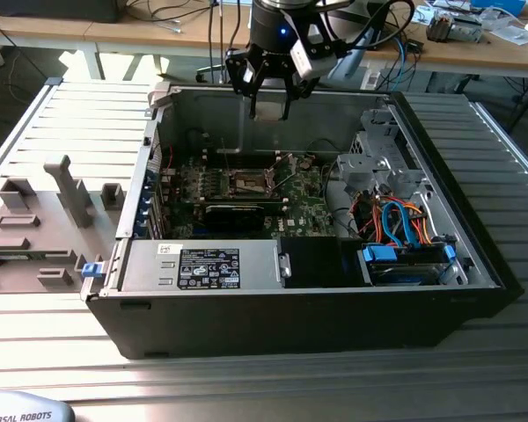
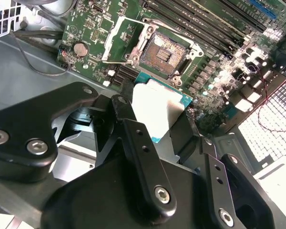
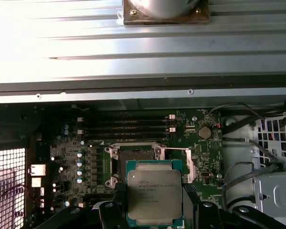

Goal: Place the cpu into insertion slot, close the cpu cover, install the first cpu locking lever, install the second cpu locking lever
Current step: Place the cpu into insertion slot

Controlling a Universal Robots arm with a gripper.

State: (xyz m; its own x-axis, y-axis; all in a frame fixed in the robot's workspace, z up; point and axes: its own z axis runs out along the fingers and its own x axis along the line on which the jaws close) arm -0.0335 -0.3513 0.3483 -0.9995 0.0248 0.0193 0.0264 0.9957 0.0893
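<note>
Open case [image 1: 246,325] on a ribbed bench [image 1: 79,114], with the gripper [image 1: 269,109] hanging over the far side of the case, in the upper centre of the exterior view. The gripper pinches the cpu [image 3: 155,198] by two opposite edges. This leaves the dull metal top uncovered and turned toward the first wrist camera, with the contact side facing down at the green board [image 3: 200,160]. An edge grip of this kind keeps the fingers [image 2: 121,107] off both faces and holds the chip flat, roughly parallel to the board. The cpu is in the air, clear of the board and unseated; in both wrist views it lies just beside the slot [image 3: 133,161], overlapping the slot's nearer border in the first wrist view. How high it stands above the board cannot be read. The slot is empty, its dark centre bare inside the silvery border. The cover [image 3: 176,164] stands swung up on its hinge along one side of the slot, a thin frame with the board visible through its window, so the opening is unobstructed from above. The locking levers are too thin to tell apart here. Judged from this arrangement, the work stands in the first step: the chip is carried and roughly aligned, while the cover is not yet closed.
</note>
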